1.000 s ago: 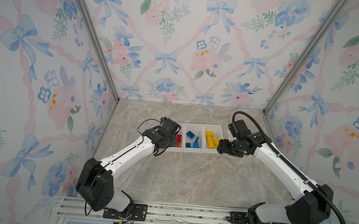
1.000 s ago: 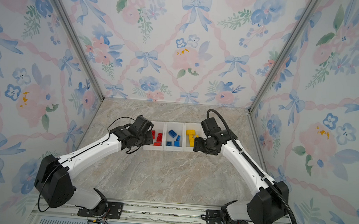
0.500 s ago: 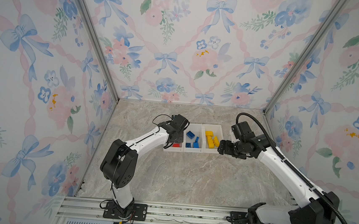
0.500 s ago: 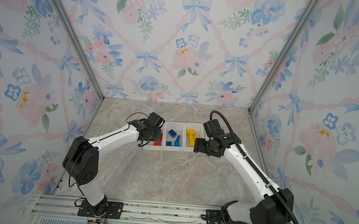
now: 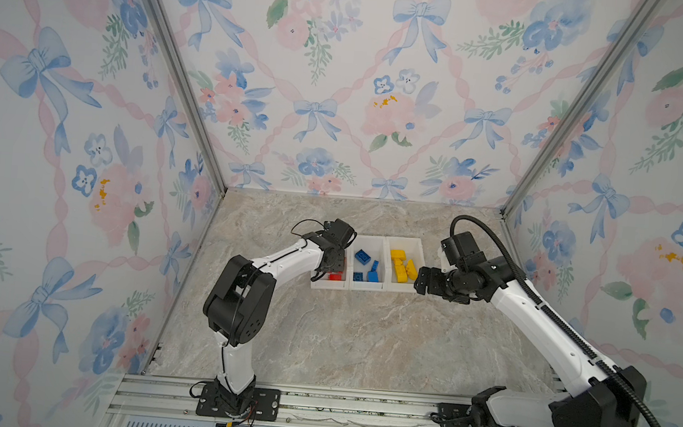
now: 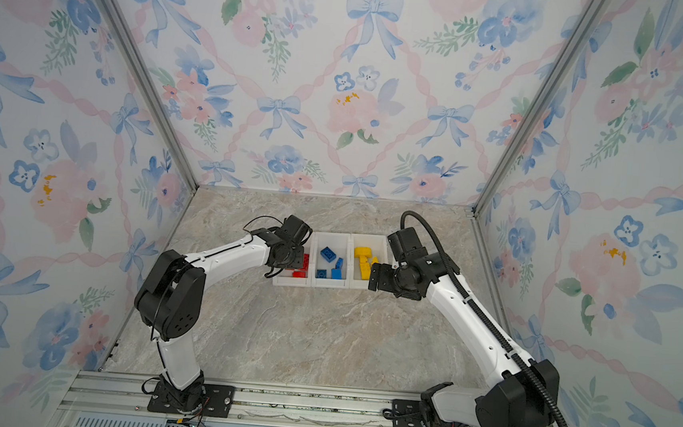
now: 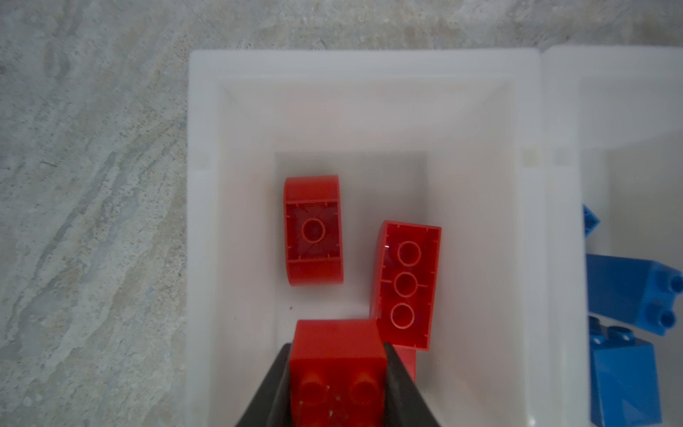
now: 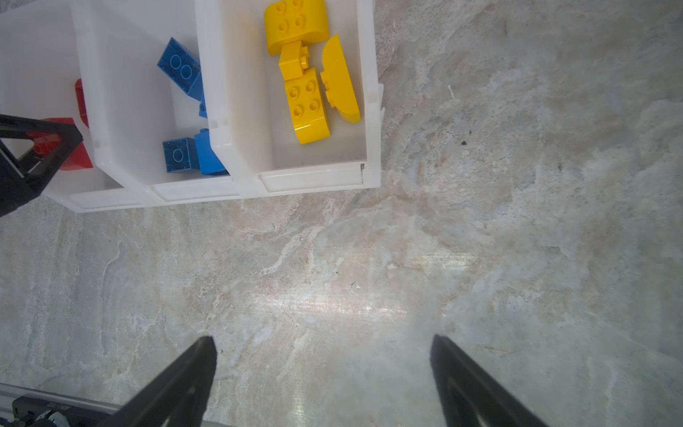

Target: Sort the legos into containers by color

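The chunky red studded plastic brick [image 7: 338,373] sits between the jaws of the left gripper [image 7: 337,346], which press against its two smooth sides. It is low inside the left white plastic bin [image 7: 199,222], at the end nearer the robot. Its studs face back toward the wrist, so it is upright. Part of it is cut off by the frame, so its long axis cannot be told.

Just beside and partly under it lies a long red brick [image 7: 408,284], hollow underside up, its long axis roughly along the bin's length. A rounded red brick [image 7: 313,231], also upside down, lies apart from both.

If let go here, the held brick would likely land on the long one's edge and tip over. Dropped from higher, it could hop the shared wall into the middle bin [image 5: 367,285] among the blue bricks [image 5: 363,258]. A jaw catching that wall on the way out would drag the whole joined row, including the yellow bricks [image 5: 400,265].

The right gripper [image 8: 321,347] hangs with its jaws spread wide and empty over the marbled tabletop [image 8: 480,222], just off the right bin's [image 5: 403,287] corner.
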### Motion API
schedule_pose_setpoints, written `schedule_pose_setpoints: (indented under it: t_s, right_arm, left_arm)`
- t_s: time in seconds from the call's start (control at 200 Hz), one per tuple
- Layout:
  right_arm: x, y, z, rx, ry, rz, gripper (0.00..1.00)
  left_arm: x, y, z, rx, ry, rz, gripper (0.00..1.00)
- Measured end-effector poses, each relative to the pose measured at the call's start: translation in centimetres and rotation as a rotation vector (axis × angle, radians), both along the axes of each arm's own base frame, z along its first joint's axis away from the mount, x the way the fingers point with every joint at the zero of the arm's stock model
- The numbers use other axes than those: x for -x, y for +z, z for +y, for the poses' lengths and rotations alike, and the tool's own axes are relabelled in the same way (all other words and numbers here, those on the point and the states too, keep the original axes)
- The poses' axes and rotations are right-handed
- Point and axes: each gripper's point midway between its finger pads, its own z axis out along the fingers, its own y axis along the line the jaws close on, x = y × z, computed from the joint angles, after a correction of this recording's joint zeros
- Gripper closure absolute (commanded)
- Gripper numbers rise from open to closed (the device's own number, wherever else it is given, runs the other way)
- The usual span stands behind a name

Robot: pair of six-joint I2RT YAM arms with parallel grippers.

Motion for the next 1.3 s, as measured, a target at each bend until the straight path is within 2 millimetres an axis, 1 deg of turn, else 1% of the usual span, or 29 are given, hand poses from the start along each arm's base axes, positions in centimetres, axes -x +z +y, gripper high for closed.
schedule_pose_setpoints:
  t_s: [0.065, 0.185, 0.495, 0.6, 0.835, 0.925, 1.025, 1.15, 1.26, 1.3]
  right_arm:
    - [0.0, 0.0, 0.0, 0.000, -0.001, 0.000, 0.05]
    - [0.0, 0.0, -0.1, 0.000, -0.002, 0.000, 0.05]
    - [-0.1, -0.2, -0.1, 0.002, -0.001, 0.008, 0.04]
    - [-0.1, -0.2, -0.1, 0.002, 0.000, 0.008, 0.04]
    - [-0.3, -0.2, -0.2, 0.005, 0.008, 0.001, 0.00]
    - [-0.7, -0.1, -0.5, 0.006, 0.007, -0.014, 0.03]
    - [-1.5, 0.2, -1.1, 0.009, 0.004, -0.036, 0.03]
    - [-2.6, 0.6, -1.9, 0.013, 0.004, -0.079, 0.03]
    - [-3.9, 0.9, -2.7, 0.024, 0.009, -0.120, 0.03]
    - [-4.4, 0.9, -3.0, 0.030, 0.011, -0.134, 0.03]
  left_arm:
    - [-0.1, 0.0, 0.0, 0.000, 0.001, -0.003, 0.47]
    - [-0.2, 0.1, 0.0, -0.003, 0.003, -0.012, 0.40]
    - [-0.1, 0.6, -0.5, -0.009, -0.007, -0.030, 0.37]
    - [0.0, 1.6, -1.0, -0.002, -0.018, -0.050, 0.37]
    - [0.6, 5.4, -1.5, 0.020, -0.029, -0.145, 0.34]
    - [1.1, 6.5, -1.1, 0.028, -0.024, -0.185, 0.30]
    - [1.8, 7.7, -0.2, 0.034, -0.015, -0.232, 0.25]
    - [2.6, 9.0, 1.0, 0.033, -0.013, -0.298, 0.15]
    - [3.2, 9.5, 2.1, 0.038, -0.008, -0.349, 0.10]
    - [3.5, 9.4, 2.9, 0.038, 0.001, -0.363, 0.08]
